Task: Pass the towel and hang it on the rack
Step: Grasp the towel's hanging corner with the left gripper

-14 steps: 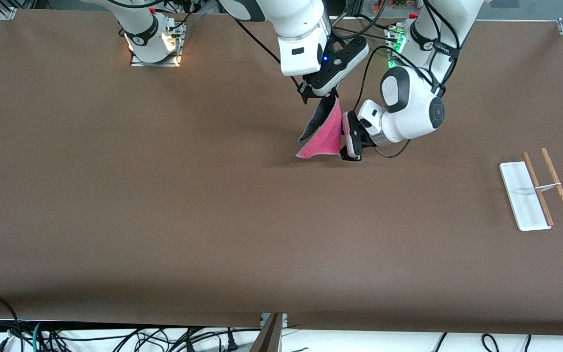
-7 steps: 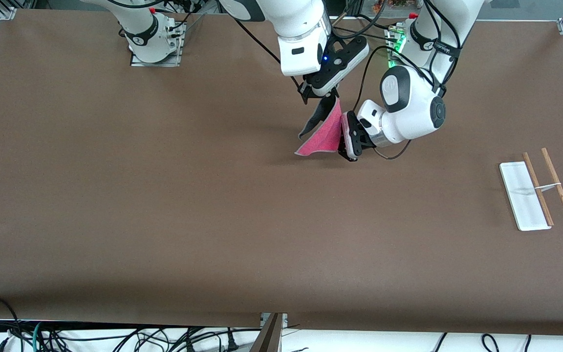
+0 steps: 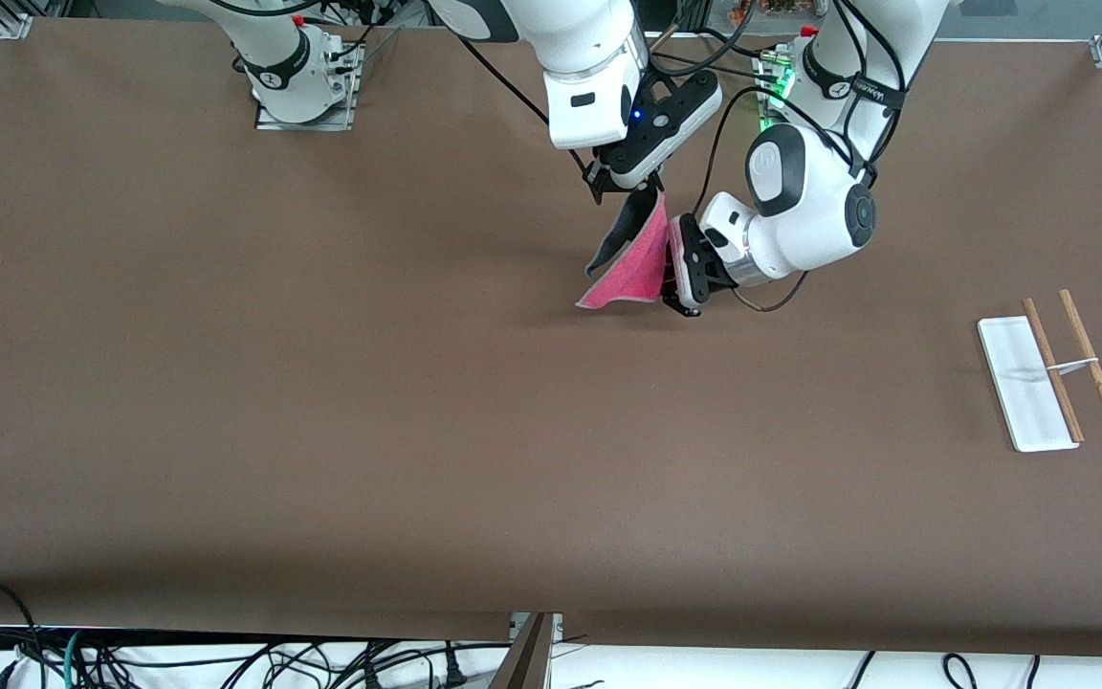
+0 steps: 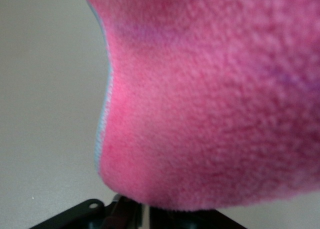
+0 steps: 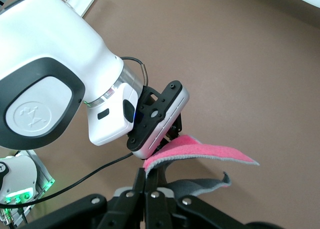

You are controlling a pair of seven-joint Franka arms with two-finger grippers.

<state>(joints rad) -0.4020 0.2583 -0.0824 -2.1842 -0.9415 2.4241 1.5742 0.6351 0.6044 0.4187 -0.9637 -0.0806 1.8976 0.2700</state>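
The pink-red towel (image 3: 632,268) hangs in the air over the middle of the table, its grey underside folded at the back. My right gripper (image 3: 645,191) is shut on its top edge, and in the right wrist view the right gripper (image 5: 150,176) pinches the towel (image 5: 200,151) between closed fingers. My left gripper (image 3: 673,273) presses in from the side toward the left arm's end, shut on the towel's edge. The towel (image 4: 210,99) fills the left wrist view above the left gripper (image 4: 145,216). The rack (image 3: 1053,368) stands at the left arm's end of the table.
The rack's white base (image 3: 1024,383) and two wooden rods lie well apart from both grippers. Brown tabletop (image 3: 417,411) stretches all around. Cables hang below the table's near edge.
The left gripper has edged in against the towel's side and its jaws have come together on the cloth. The right gripper has stayed put, still holding the top edge.
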